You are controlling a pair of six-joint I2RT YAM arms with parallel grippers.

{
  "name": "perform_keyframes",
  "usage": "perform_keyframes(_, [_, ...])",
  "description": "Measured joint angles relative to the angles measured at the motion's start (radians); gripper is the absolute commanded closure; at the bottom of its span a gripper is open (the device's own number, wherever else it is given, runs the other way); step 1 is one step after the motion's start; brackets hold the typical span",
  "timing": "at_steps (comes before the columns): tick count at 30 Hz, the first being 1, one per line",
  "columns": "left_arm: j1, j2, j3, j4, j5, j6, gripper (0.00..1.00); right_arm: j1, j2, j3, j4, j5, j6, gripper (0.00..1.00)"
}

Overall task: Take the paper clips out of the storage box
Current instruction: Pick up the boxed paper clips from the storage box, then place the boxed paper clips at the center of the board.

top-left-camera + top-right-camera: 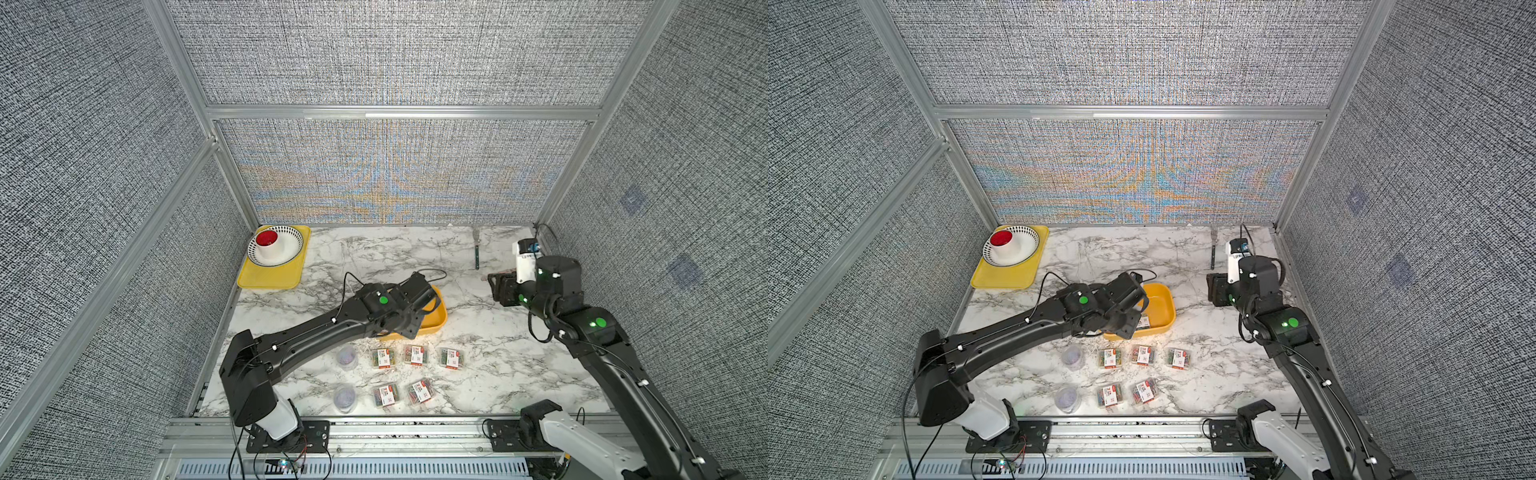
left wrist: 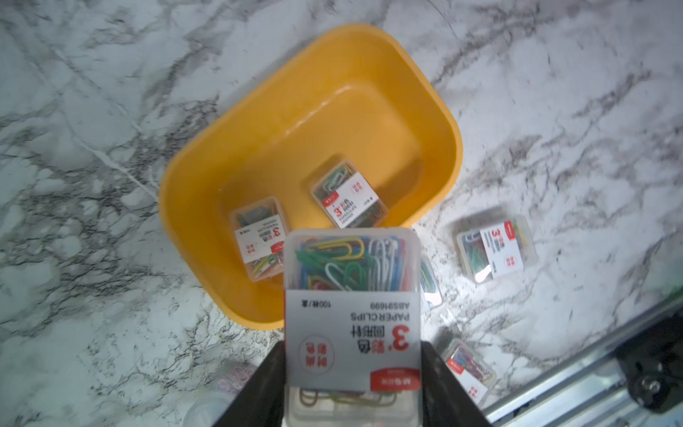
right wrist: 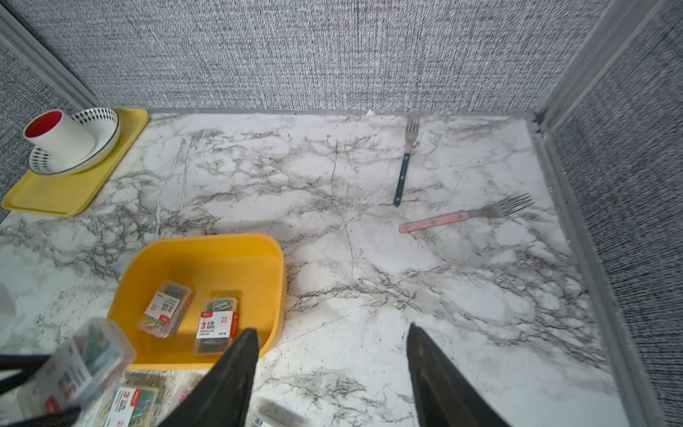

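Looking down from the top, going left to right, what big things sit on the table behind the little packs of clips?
yellow tray → storage box → teal-handled fork

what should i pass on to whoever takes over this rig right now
Left gripper: jaws shut on one paper clip box, held up beside the storage box rim.
Right gripper: open, empty, above the table.
Done: five boxes and two round tubs lie on the table in front of the storage box.
Left to do: set the held box down, then take out the two boxes inside.
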Motion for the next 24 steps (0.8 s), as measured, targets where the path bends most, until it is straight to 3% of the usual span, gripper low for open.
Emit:
perform_keyframes(3, [-0.026,-0.02,-0.108,0.042,0.054,0.064,0.54,-0.012,-0.019,0.056,-0.028,0.029,-0.014,0.35])
perform_keyframes(7, [-0.09,-0.019,-0.144,0.093,0.129,0.123,0.54,-0.019,-0.03,0.111,-0.058,0.059,-0.03,0.35])
perform_keyframes(24, [-0.284,0.23,0.001,0.172,0.251,0.274,0.52,-0.025,-0.047,0.14,-0.125,0.087,-0.043,0.35])
